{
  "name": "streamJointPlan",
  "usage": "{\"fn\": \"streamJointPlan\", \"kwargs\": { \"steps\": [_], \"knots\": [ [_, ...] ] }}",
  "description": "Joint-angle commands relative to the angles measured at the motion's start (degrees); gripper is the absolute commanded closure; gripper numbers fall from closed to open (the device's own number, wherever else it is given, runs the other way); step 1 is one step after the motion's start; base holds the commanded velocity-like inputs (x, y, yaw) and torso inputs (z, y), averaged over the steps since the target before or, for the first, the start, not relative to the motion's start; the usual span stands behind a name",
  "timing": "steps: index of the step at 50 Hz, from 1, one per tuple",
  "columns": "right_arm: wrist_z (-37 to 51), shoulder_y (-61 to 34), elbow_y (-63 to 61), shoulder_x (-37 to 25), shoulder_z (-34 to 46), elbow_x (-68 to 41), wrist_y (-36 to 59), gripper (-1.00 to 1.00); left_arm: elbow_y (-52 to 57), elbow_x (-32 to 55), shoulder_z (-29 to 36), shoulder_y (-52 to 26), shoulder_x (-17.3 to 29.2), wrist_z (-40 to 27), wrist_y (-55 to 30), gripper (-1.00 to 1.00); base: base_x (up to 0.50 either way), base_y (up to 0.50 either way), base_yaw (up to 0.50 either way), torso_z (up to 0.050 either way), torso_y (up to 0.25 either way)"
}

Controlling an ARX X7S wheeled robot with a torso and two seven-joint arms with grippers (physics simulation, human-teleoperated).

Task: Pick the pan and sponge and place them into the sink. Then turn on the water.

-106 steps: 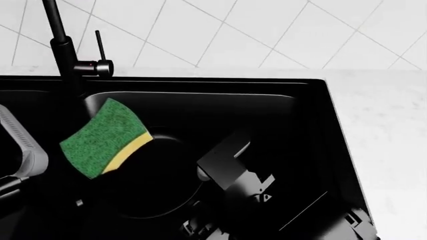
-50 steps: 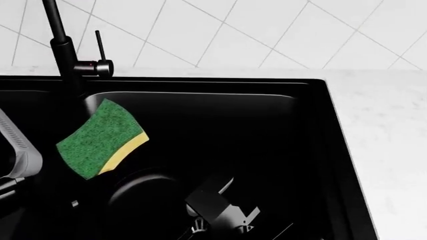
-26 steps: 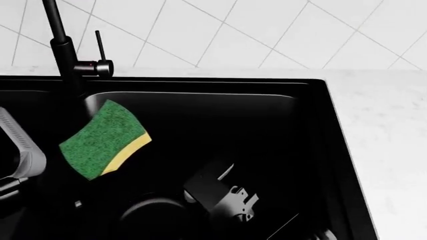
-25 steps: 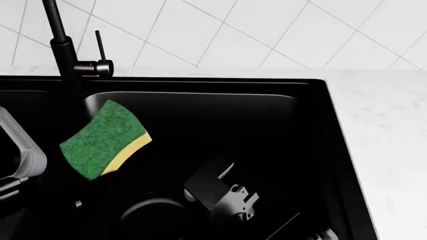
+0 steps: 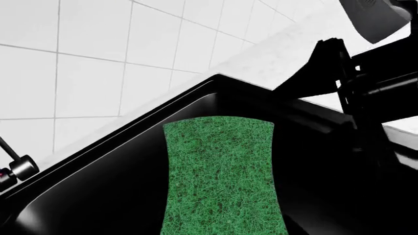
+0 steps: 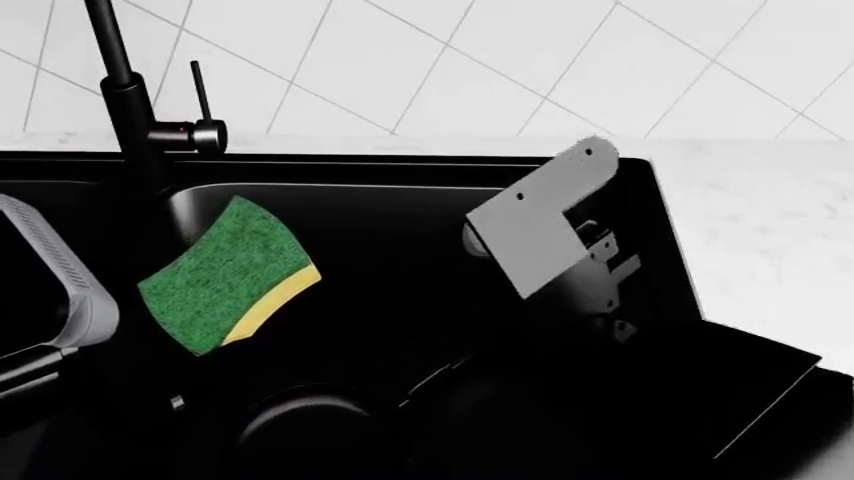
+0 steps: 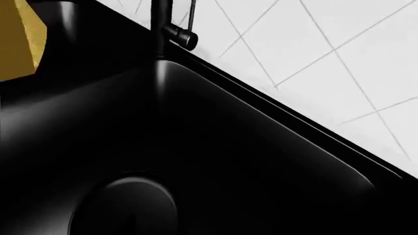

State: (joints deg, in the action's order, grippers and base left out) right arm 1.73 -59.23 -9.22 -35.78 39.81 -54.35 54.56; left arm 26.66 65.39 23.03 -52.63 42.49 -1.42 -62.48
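Observation:
The green and yellow sponge [image 6: 227, 275] hangs in the air over the black sink [image 6: 400, 165], just right of the faucet [image 6: 120, 100]. In the left wrist view the sponge [image 5: 222, 176] reaches out from my left gripper, whose fingers are hidden behind it. The round black pan [image 6: 307, 440] lies low in the basin near the view's lower edge, and shows again as the pan [image 7: 124, 205] in the right wrist view. My right arm [image 6: 547, 230] is raised above the basin, apart from the pan; its fingers are lost against the black. No water shows.
The faucet lever [image 6: 198, 90] stands upright to the right of the spout base. White tiled wall runs behind the sink. A pale marble counter [image 6: 774, 260] lies to the right. My left arm's grey cover [image 6: 60, 290] sits at the left edge.
My right arm has risen up and to the right, away from the pan, which stays low in the basin. The sponge has shifted slightly to the right.

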Motion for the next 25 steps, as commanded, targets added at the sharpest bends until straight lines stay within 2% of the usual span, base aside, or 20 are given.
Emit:
{"fn": "streamJointPlan", "kwargs": {
  "steps": [1, 5, 6, 18, 25],
  "knots": [
    [8.4, -0.5, -10.3, -6.8, -8.1, -7.1, 4.4, -1.00, -0.3, 0.7, 0.6, -1.0, -0.5, -0.7, -0.6, 1.00, 0.00, 0.00, 0.00, 0.000, 0.000],
    [13.5, 0.3, -11.9, -9.3, -12.2, -9.0, 4.4, -1.00, -0.8, 0.8, 1.2, -1.5, -1.3, -1.5, -1.3, 1.00, 0.00, 0.00, 0.00, 0.000, 0.000],
    [14.6, 0.2, -12.2, -9.9, -12.7, -8.9, 4.7, -1.00, 0.3, -3.0, 4.2, -2.5, -0.4, -0.8, -1.8, 1.00, 0.00, 0.00, 0.00, 0.000, 0.000],
    [21.8, 2.4, -18.5, -15.3, -20.2, -16.4, 5.2, -1.00, -6.6, -3.6, 8.1, -9.4, -7.3, -1.5, -5.9, 1.00, 0.00, 0.00, 0.00, 0.000, 0.000],
    [23.6, 5.0, -20.6, -17.1, -22.8, -19.2, 4.1, -1.00, -13.2, -8.6, 16.3, -15.9, -11.3, 5.7, -6.5, 1.00, 0.00, 0.00, 0.00, 0.000, 0.000]
  ]
}}
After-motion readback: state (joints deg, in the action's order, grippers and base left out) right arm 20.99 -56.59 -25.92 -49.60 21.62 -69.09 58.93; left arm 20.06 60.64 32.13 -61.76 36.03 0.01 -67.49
